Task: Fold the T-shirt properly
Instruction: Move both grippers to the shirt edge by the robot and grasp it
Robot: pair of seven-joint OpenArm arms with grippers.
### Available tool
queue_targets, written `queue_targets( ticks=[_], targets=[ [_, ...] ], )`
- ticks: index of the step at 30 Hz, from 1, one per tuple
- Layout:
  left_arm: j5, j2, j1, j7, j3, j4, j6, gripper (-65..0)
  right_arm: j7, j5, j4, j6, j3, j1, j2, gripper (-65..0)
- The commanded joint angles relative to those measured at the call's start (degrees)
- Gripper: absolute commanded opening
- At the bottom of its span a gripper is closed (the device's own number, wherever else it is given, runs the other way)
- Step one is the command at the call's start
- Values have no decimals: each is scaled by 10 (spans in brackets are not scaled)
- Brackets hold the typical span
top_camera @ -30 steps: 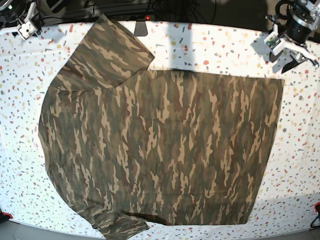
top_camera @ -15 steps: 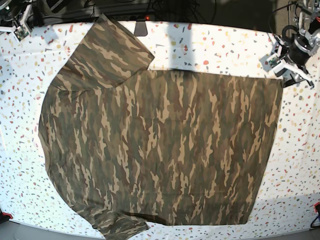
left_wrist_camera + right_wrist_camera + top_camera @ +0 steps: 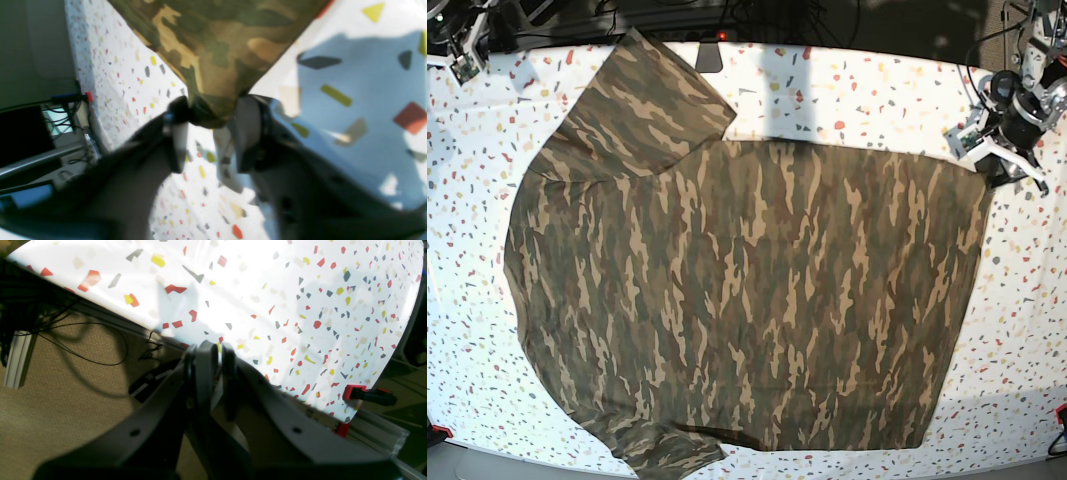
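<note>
Up close, the left gripper (image 3: 208, 125) pinches a hem corner of the T-shirt (image 3: 747, 290) between its fingers (image 3: 247, 133) — first fold starting; next, likely lift and carry it across. Only the base view shows the shirt flat on the counter (image 3: 877, 90). Far off, the right gripper (image 3: 218, 355) hangs, fingers pressed together — empty.

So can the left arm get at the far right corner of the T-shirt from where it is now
Probably yes: the left gripper already has that corner of the T-shirt between its fingers, nothing blocking, though whether it is fully clamped is unclear.
</note>
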Motion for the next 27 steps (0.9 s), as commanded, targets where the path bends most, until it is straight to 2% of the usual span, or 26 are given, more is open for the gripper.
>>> queue_targets(
  ticks=[1, 2, 3, 8, 10, 12, 14, 16, 20, 24, 27],
  targets=[
    [3, -7, 3, 21, 0, -1, -21, -559, 5, 0, 8, -7, 5, -6, 5, -579],
    [2, -7, 3, 30, 0, -1, -28, -625, 5, 0, 8, -7, 5, -6, 5, -579],
    [2, -7, 3, 39, 0, -1, -31, -650, 5, -2, 8, -7, 5, -6, 5, -579],
    [-22, -7, 3, 78, 0, 0, -31, -650, 41, -4, 8, -6, 5, -6, 6, -579],
    [-39, -7, 3, 86, 0, 0, -31, -650, 58, -13, 8, 12, 5, -6, 12, -564],
    [-50, -7, 3, 86, 0, 0, -30, -650, 71, -44, 8, 33, 2, -6, 24, -486],
    [-55, -7, 3, 85, 0, 0, -30, -650, 70, -66, 8, 32, -8, -6, 39, -400],
    [-65, -7, 3, 83, 0, 1, -26, -650, 68, -85, 8, 31, -20, -6, 55, -368],
    [-65, -3, 3, 92, 0, 2, -26, -650, 76, -135, 8, -2, -48, -6, 89, -368],
    [-75, 0, 3, 112, 0, 2, -26, -650, 78, -196, 7, -43, -107, 1, 124, -368],
    [-90, 0, 3, 113, 0, 2, -26, -650, 79, -236, -2, -58, -165, 38, 128, -368]
  ],
)
